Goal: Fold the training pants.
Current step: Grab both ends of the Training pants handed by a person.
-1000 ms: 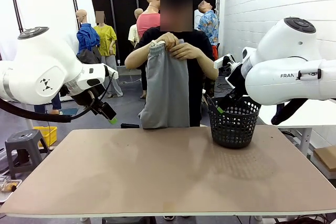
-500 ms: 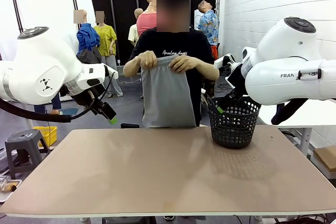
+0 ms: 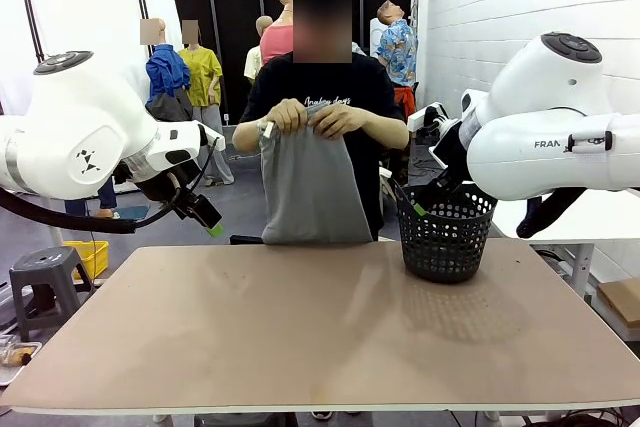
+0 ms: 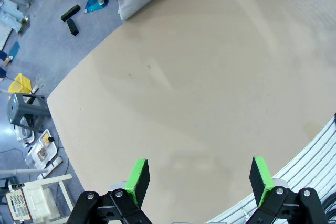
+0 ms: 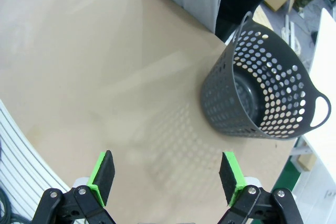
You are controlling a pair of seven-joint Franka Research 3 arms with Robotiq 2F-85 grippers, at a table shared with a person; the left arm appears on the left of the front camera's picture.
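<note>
Hanging from the person's hands (image 3: 337, 122) at chest height beyond the far edge of the table (image 3: 300, 337), the training pants (image 3: 315, 187) are bunched at the top, clear of the tabletop. Left gripper (image 4: 200, 177) is above the table's left side, fingers spread, empty. Right gripper (image 5: 167, 176) is likewise spread and empty, near the black mesh basket (image 5: 257, 95) standing far right.

Tabletop (image 3: 250, 337) open left, middle; basket (image 3: 445, 237) blocks far right; training pants (image 3: 312, 192) hang at far edge
</note>
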